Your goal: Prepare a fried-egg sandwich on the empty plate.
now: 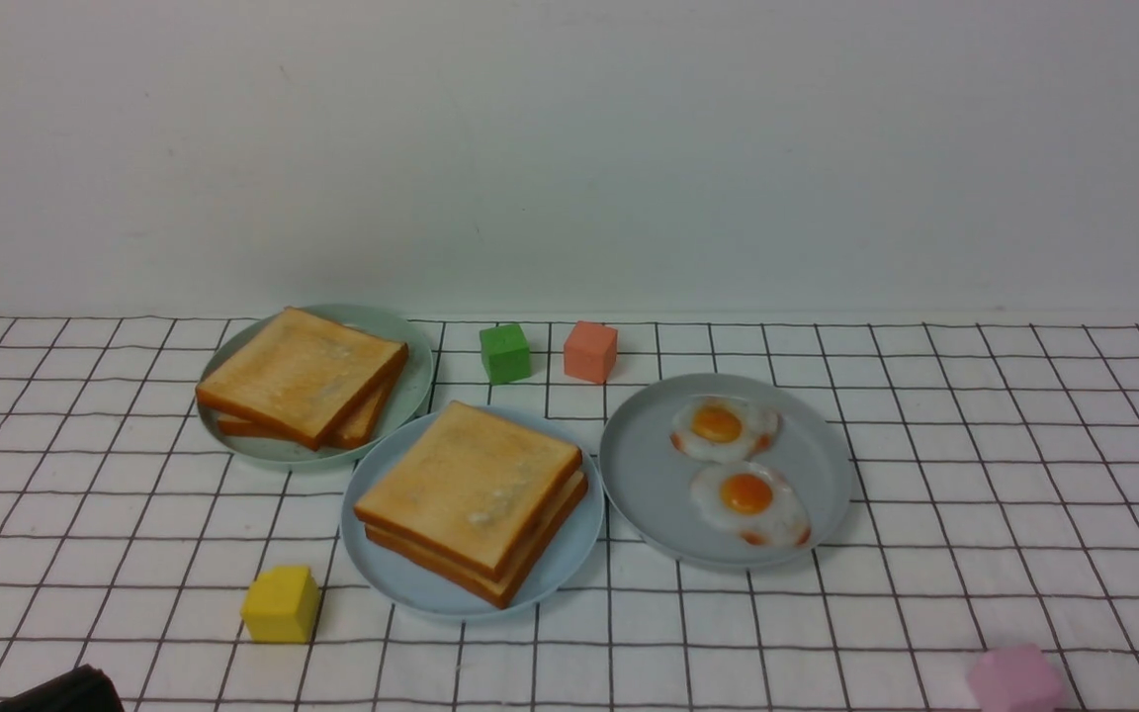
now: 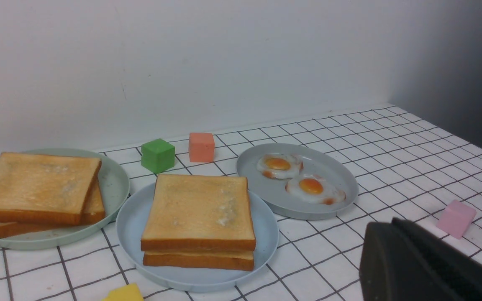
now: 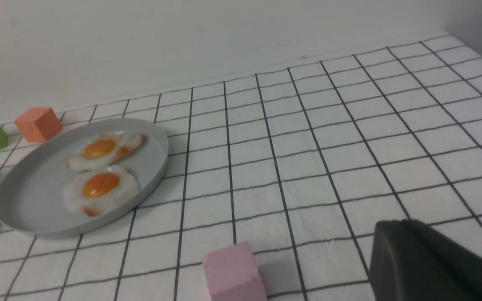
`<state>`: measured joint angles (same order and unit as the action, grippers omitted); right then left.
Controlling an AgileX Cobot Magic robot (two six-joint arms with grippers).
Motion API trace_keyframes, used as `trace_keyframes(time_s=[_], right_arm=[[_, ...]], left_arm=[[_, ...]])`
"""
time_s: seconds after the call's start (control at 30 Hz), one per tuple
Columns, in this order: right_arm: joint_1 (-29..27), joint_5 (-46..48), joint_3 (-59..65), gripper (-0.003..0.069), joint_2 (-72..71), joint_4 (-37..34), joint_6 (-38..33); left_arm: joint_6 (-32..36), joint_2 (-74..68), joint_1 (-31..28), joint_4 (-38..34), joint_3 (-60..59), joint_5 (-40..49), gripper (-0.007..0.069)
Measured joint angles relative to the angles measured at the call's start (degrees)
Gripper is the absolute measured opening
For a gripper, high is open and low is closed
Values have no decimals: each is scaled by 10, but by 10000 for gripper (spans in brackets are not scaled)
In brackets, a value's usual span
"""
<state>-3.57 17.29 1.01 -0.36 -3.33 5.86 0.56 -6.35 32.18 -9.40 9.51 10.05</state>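
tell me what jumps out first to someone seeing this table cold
The stack of square golden-brown toast slices on the round sky-blue plastic plate at the centre draws the eye first. Just right of it, two white fried eggs with orange yolks lie on a grey-blue plate. A second toast pile sits on a pale mint-green plate behind and to the left.

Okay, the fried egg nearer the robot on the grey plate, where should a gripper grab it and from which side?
Grip the thin white rim of the nearer fried egg on its right, coming from above at a shallow angle. It lies flat on the grey plate, and the other egg crowds its far edge.
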Motion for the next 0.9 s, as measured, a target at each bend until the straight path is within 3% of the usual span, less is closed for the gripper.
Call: trace_keyframes(time_s=[0.27,0.9], right_arm=[[-4,44,1,-12,-2,-6,-15],[-4,48,0,-3,-2,-5,-17]], left_arm=[[1,0,0,0,0,1,-13],[1,0,0,0,0,1,-9]])
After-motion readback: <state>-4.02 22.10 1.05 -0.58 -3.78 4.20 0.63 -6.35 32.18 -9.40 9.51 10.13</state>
